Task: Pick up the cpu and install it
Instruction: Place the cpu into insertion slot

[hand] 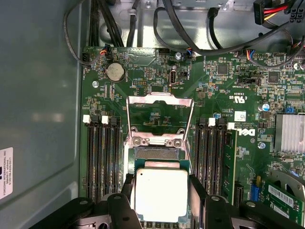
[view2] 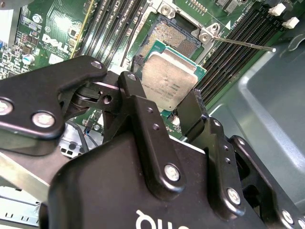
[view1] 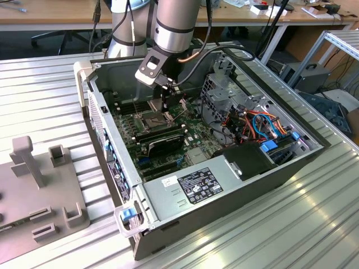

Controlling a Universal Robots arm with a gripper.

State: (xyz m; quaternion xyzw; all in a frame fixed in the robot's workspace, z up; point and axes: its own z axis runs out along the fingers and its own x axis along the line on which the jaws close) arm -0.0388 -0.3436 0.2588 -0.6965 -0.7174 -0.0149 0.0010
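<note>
I see the two black fingers (view2: 194, 109) pressed onto the two sides of the small, flat, square cpu with a dull silver-grey metal top (view2: 169, 86). They pinch it by its edges, I think so that nothing touches its underside. The cpu is held flat with its metal top facing up, which looks like the right way to go in.

Right under the cpu is the dark square socket with a metal rim (view2: 174, 36). The cpu hangs over the near part of it. I cannot tell if it touches the socket yet.

The shiny hinged metal frame (hand: 159, 119) is flipped up and back, away from the socket, so the hole is open for the chip. A thin metal lever rod (view2: 243, 44) sticks out to one side, out of the way too.

On both sides of the socket run long black memory slots (hand: 102, 157). All of this sits on the green circuit board (hand: 143, 71).

The board lies in the bottom of the big grey metal computer case (view1: 224, 185), which rests on its side with the cover off so the arm can reach down in. The case stands on the ribbed silver tabletop (view1: 314, 224).
</note>
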